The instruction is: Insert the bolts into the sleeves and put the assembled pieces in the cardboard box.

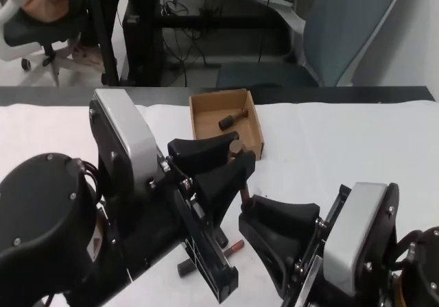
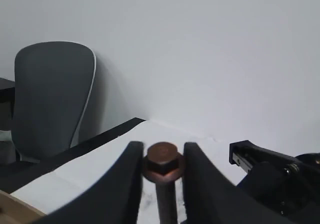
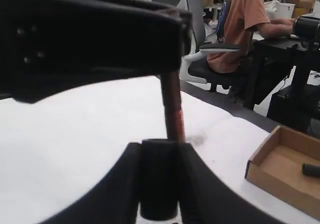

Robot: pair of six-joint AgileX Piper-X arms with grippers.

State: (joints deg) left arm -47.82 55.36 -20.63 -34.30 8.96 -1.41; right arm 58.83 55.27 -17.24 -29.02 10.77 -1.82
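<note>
Hiding bolt (image 3: 172,109) tip: sleeve (image 3: 159,179)

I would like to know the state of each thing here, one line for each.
left gripper, shut on the bolt.
right gripper, shut on the sleeve.
bolt, upright, tip at the sleeve's mouth.
sleeve, upright, held below the bolt.
cardboard box, open, one piece lying inside.
spare bolt, lying on the bench.

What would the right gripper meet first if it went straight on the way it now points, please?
Probably the bolt in the left gripper: its shaft stands just beyond the sleeve the right gripper holds, though the gap is unclear.
</note>
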